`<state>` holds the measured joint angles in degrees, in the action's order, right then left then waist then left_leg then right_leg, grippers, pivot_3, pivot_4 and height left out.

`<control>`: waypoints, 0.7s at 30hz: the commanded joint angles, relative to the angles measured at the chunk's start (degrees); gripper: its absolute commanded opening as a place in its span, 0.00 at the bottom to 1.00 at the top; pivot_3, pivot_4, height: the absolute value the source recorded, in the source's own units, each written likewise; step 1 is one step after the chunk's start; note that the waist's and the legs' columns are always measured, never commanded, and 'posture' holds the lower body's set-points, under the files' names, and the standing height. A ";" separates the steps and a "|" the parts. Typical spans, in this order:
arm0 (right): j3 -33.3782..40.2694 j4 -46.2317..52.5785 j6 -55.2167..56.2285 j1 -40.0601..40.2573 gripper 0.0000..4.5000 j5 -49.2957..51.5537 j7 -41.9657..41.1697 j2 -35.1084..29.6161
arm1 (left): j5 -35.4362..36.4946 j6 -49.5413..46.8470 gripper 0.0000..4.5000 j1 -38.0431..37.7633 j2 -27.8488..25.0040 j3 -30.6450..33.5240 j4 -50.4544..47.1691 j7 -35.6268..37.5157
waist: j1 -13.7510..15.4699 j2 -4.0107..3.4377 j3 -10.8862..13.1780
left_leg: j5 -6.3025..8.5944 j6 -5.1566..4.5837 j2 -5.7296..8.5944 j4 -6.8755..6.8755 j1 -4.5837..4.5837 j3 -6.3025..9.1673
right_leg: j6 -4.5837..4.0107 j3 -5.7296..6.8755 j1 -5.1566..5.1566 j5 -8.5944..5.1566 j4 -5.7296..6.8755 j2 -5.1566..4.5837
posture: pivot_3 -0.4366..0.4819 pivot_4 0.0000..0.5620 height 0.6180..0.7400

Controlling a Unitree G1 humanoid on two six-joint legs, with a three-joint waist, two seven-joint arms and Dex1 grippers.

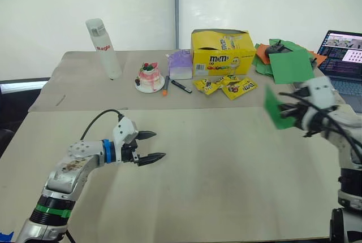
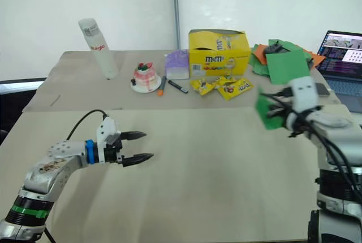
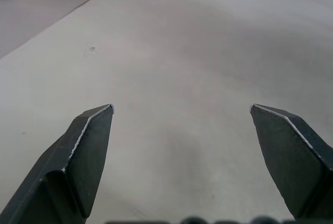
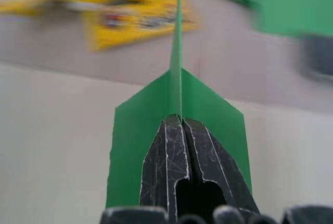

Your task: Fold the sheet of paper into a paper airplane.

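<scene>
One sheet of paper (image 4: 177, 114) is held aloft; folding is judged well advanced.

The right gripper (image 4: 182, 122) is clamped on the sheet, fingers pressed together, and the sheet is carried above the table's (image 1: 226, 164) right side, clear of the surface. A keel is seen along its middle; the wings are already formed. The left gripper (image 1: 151, 146) is held with fingers apart, grasping nothing, over bare tabletop. Ample open room is noted between the grippers; the candy packets (image 1: 226, 86) lie well apart.
</scene>
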<state>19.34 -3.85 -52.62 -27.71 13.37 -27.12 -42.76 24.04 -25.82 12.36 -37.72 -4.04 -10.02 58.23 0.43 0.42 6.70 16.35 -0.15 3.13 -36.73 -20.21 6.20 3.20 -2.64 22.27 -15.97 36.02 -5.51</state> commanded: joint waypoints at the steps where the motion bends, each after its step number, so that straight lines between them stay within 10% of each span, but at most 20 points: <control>1: 1.12 -2.34 4.12 -1.70 0.00 -0.31 1.89 0.72 | -0.79 1.84 0.99 1.22 0.67 -0.48 -0.15 0.11 | -0.56 -0.05 -0.03 | 0.00 0.00 -0.05 0.00 0.01 -0.04 | 0.00 -0.03 0.00 0.00 0.01 0.05 | 0.48 0.27 1.00; 16: -7.29 -15.78 15.82 -4.17 0.00 -3.17 -3.70 -0.24 | -1.87 2.01 0.99 0.43 3.59 -0.34 -0.77 -3.82 | -0.99 -0.08 -0.04 | 0.00 -0.03 -0.05 -0.09 0.00 -0.09 | 0.01 -0.06 -0.04 0.00 0.03 0.06 | 0.48 0.27 1.00; 21: -6.37 -12.46 14.09 -3.41 0.43 -2.08 -3.85 0.18 | -3.16 2.34 1.00 1.80 4.11 -0.34 1.03 -5.53 | -1.14 -0.10 -0.05 | 0.00 -0.02 -0.07 -0.09 0.01 -0.09 | 0.01 -0.06 -0.04 0.00 0.04 0.10 | 0.48 0.27 1.00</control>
<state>11.59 -19.55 -38.53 -30.63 10.50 -30.95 -41.64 21.03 -24.65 13.37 -33.75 -5.66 -8.81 53.13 -0.72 0.33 6.66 16.35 -0.17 3.06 -36.83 -20.21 6.11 3.20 -2.71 22.24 -15.97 36.07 -5.41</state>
